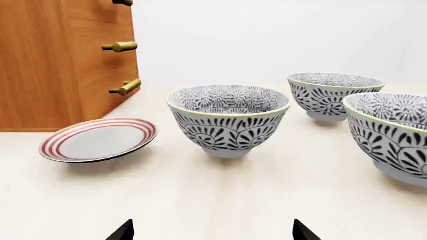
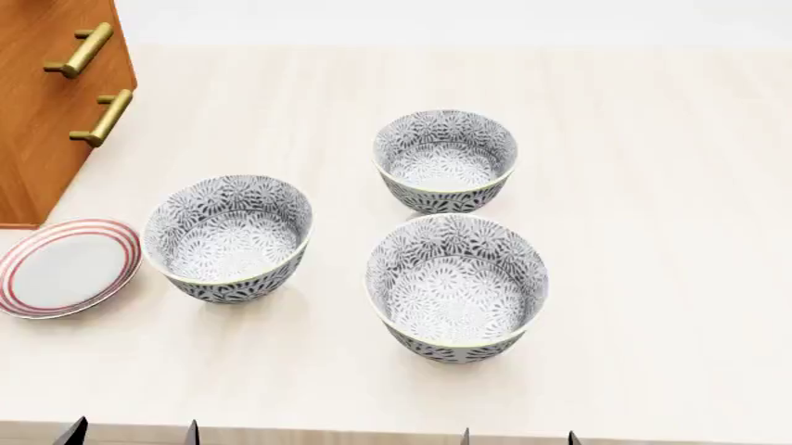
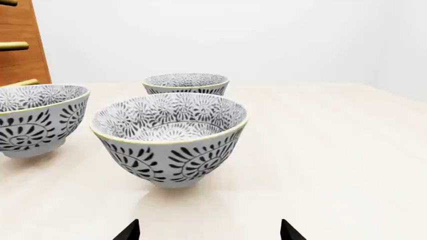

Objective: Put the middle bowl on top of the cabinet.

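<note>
Both hands spread and empty at the bench's near edge, left hand point(image 1: 213, 232) facing the middle bowl point(image 2: 458, 286); cabinet point(image 2: 50, 102) at far left corner.

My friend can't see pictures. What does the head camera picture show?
Three deep patterned bowls stand on a pale table: one far, one near, one left. A red-striped plate lies beside a wooden cabinet at the left edge. Dark claw tips poke in at the bottom.

Little of the robot shows: each hand appears only as two black, pointed fingertips, the left hand point(image 1: 213, 231) and the right hand point(image 3: 209, 230), matte, plain, without markings or cables.
</note>
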Tool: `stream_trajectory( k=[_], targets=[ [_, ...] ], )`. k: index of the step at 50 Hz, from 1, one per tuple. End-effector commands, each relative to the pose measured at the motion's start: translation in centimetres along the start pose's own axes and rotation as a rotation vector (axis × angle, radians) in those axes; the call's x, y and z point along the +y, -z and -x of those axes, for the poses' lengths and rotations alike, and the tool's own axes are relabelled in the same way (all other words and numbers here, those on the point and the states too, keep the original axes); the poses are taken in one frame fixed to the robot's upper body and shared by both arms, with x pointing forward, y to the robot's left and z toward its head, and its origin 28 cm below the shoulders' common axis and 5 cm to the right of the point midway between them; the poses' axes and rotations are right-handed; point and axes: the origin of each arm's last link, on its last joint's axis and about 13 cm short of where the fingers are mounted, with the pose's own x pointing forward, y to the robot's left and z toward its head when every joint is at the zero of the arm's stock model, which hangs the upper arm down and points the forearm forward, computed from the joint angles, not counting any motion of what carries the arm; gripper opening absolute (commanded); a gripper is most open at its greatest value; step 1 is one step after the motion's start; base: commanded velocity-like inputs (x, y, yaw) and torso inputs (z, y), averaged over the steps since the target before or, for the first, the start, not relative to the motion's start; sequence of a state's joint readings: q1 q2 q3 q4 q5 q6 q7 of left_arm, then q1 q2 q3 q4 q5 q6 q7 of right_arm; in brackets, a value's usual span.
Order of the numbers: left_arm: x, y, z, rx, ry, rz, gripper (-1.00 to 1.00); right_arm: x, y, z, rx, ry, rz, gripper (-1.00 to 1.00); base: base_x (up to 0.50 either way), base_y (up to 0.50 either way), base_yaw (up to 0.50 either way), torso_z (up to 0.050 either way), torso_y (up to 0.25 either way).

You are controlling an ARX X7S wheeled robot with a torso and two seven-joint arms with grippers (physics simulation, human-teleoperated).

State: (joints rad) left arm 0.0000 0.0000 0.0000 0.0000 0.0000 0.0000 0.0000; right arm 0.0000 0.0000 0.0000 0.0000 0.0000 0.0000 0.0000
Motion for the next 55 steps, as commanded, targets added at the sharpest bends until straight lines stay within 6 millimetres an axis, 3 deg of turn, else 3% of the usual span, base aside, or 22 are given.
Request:
stream_trajectory(
  k=[1,14,15,16,22,31,38,41,42,47,51,55],
  targets=[
    [0.0,0.1,0.0,0.0,0.0,0.0,1.0,0.0,0.0,0.0,0.0,0.0,0.0,1.0,0.0,0.0,0.0,0.0,0.0],
    [0.1,0.0,-0.1,0.014,-0.024,-0.029,1.0,0.0,-0.3,0.1,-0.008,0.005,-0.009,1.0,0.0,0.0,0.0,0.0,0.0],
    [4.6,-27.6,-9.3,-0.387,-0.367,0.344,1.0,-7.5,-11.6,15.3,-0.502,0.576,0.026,1.0,0.0,0.0,0.0,0.0,0.0],
    [0.2,0.0,-0.1,0.01,-0.024,-0.029,1.0,0.0,-0.3,0.1,-0.009,0.005,-0.01,1.0,0.0,0.0,0.0,0.0,0.0],
    [0.9,0.6,-1.5,0.08,-0.027,0.044,1.0,0.3,0.3,-0.6,0.018,0.002,0.013,1.0,0.0,0.0,0.0,0.0,0.0],
    [1.9,0.5,-2.2,0.028,-0.087,0.024,1.0,0.7,0.1,-0.8,0.027,0.017,0.022,1.0,0.0,0.0,0.0,0.0,0.0],
    [2.3,-1.3,-1.7,0.007,-0.1,0.033,1.0,-0.2,-1.6,0.4,-0.039,0.093,0.019,1.0,0.0,0.0,0.0,0.0,0.0],
    [2.7,-3.5,-1.5,-0.019,-0.107,0.071,1.0,-2.1,-4.8,3.1,-0.137,0.208,-0.002,1.0,0.0,0.0,0.0,0.0,0.0],
    [2.7,-3.6,-1.5,-0.019,-0.107,0.071,1.0,-2.1,-4.8,3.1,-0.137,0.208,-0.002,1.0,0.0,0.0,0.0,0.0,0.0],
    [3.1,-7.6,-1.0,-0.117,-0.113,0.136,1.0,-5.7,-9.3,10.0,-0.323,0.458,-0.033,1.0,0.0,0.0,0.0,0.0,0.0],
    [3.2,-9.2,-1.8,-0.117,-0.132,0.167,1.0,-7.2,-10.6,13.6,-0.399,0.587,-0.005,1.0,0.0,0.0,0.0,0.0,0.0],
    [3.3,-9.4,-2.4,-0.115,-0.15,0.172,1.0,-8.2,-11.2,15.7,-0.44,0.663,0.0,1.0,0.0,0.0,0.0,0.0,0.0]
  ],
)
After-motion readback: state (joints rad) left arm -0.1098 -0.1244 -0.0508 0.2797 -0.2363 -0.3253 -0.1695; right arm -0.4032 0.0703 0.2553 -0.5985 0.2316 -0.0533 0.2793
